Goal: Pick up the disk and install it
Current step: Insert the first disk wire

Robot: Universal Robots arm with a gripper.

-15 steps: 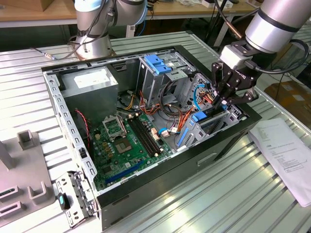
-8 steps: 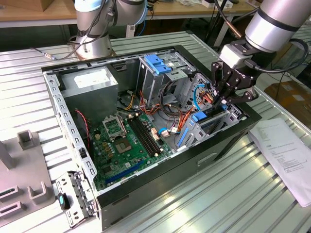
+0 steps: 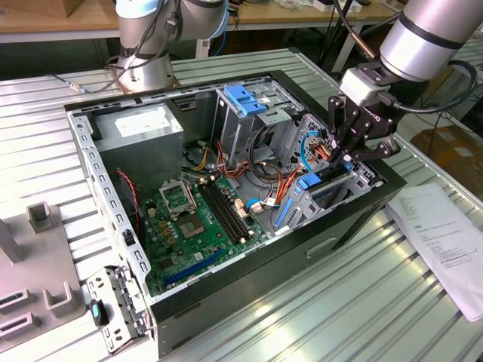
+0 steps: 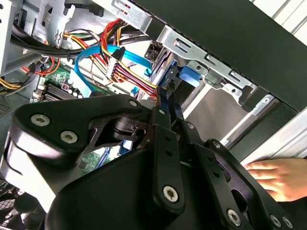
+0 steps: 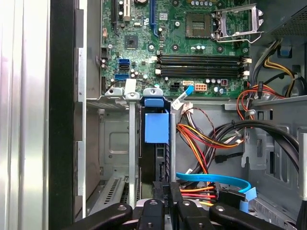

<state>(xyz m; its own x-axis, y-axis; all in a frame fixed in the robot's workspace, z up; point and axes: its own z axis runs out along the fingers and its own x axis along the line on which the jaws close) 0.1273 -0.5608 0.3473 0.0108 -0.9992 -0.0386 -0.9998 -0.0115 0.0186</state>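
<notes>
Black jaws are closing narrowly on the rear edge of the disk, which is standing on edge in the drive bay at the computer case's front corner, its long axis running into the bay, blue rail end pointing toward the motherboard.

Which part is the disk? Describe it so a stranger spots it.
Start at the open computer case, then the metal cage under the gripper. The disk stands on edge there; its blue plastic rail sets it apart from the bare metal walls alongside.
</notes>
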